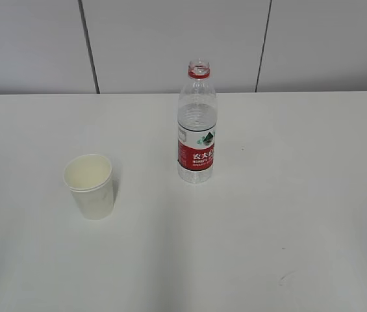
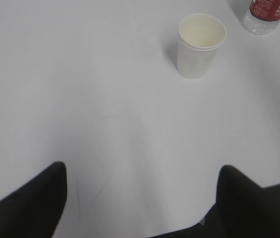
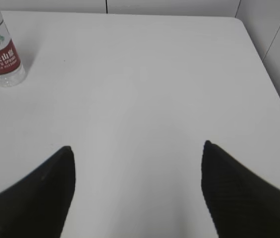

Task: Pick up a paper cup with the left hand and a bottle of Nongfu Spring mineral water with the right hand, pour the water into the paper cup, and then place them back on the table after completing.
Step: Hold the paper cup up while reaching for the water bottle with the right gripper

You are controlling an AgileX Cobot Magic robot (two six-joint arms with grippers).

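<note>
A white paper cup point(image 1: 90, 187) stands upright on the white table point(image 1: 287, 214), left of centre. It also shows in the left wrist view point(image 2: 201, 45), far ahead of my left gripper point(image 2: 142, 171), which is open and empty. The uncapped Nongfu Spring bottle point(image 1: 197, 127), clear with a red label and partly filled with water, stands upright near the middle. It shows at the top left of the right wrist view point(image 3: 0, 55), far from my right gripper point(image 3: 137, 151), which is open and empty. Neither arm shows in the exterior view.
The bottle's base shows at the top right of the left wrist view point(image 2: 267, 14), right of the cup. The table's right edge and far corner point(image 3: 239, 22) show in the right wrist view. A grey panelled wall point(image 1: 170, 39) stands behind the table.
</note>
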